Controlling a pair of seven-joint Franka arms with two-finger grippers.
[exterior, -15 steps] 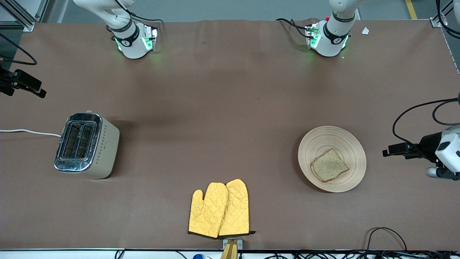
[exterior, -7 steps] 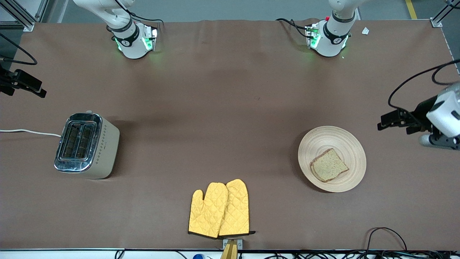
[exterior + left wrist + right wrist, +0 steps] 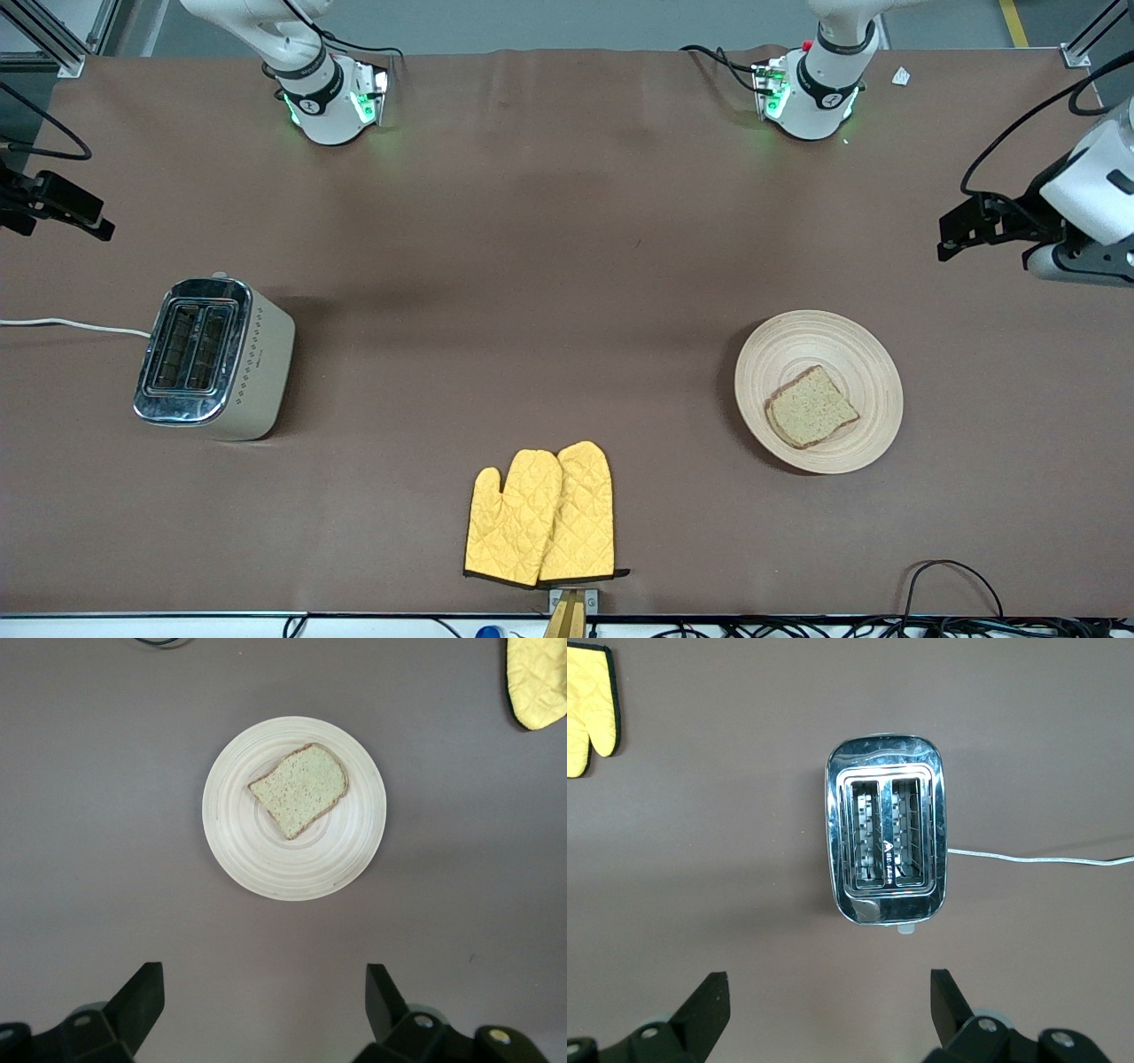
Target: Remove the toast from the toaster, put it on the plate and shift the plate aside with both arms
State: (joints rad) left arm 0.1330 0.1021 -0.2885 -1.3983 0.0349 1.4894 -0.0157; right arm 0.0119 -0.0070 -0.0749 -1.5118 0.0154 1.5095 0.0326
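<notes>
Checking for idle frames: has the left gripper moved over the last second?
Yes. In the front view the left gripper, open, has pulled away from the plate toward the robots' bases; the plate and toast have not shifted.

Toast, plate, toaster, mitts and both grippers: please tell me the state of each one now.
toast: lying flat on the plate, not held.
plate: resting on the table, not gripped.
toaster: upright, both slots empty.
oven mitts: lying flat, overlapping.
left gripper: jaws open, empty, high over the table with the plate in its view.
right gripper: jaws open, empty, high over the table with the toaster in its view.
</notes>
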